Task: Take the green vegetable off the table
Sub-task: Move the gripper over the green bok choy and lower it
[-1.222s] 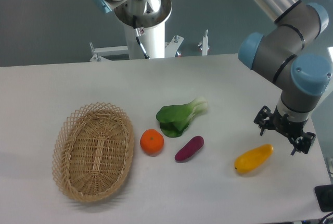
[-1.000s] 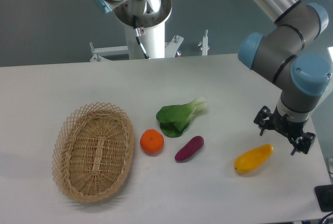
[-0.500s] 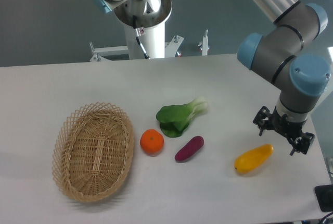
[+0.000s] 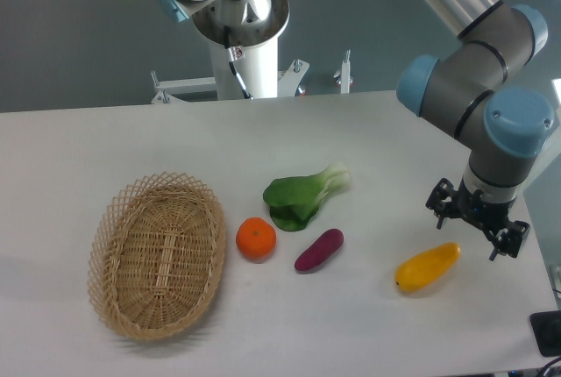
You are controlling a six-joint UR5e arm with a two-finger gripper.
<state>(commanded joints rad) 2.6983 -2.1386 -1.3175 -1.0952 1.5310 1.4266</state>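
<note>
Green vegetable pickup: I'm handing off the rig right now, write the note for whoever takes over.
Gripper: open, empty, hanging at the right side of the table, just above the yellow piece.
Green vegetable: lying mid-table, untouched, leaves toward the orange, purple piece just in front of it.
Basket: on the left, nothing in it.
Done: nothing grasped.
Left: bring the gripper over the green vegetable, lower, close, lift.
</note>
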